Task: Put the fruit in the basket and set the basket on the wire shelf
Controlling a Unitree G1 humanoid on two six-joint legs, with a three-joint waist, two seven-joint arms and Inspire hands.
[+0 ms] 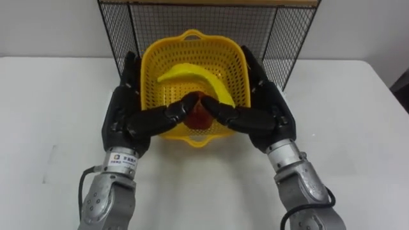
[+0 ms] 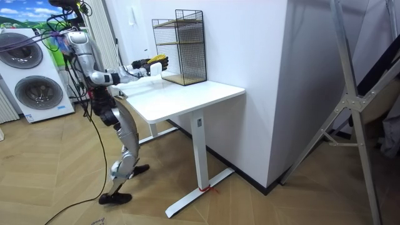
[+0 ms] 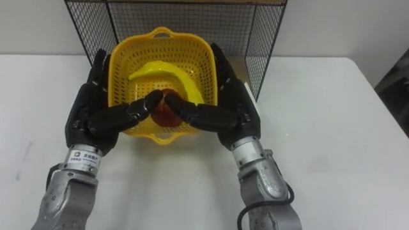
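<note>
Pressing straight fingers on opposite walls, left hand (image 1: 124, 118) at 9 o'clock and right hand (image 1: 268, 115) at 3 clamp the basket (image 1: 220, 51), thumbs across its near rim. Banana (image 1: 192, 73) and apple (image 1: 199, 112) lie inside. The shelf (image 1: 192, 16) opens at 12, probably the next destination.

You'll see the basket (image 1: 233, 64) is yellow plastic, perforated, with a slight gloss. Inside it, the banana (image 1: 192, 73) looks smooth and matt, the red fruit (image 1: 199, 114) shiny. Flanking the basket, the left hand (image 1: 124, 118) and right hand (image 1: 268, 112) look like matt black plastic. Behind the basket, the wire shelf (image 1: 281, 38) is black metal mesh with a wooden top. Beneath the basket, the table (image 1: 358, 128) is smooth, matt white.
</note>
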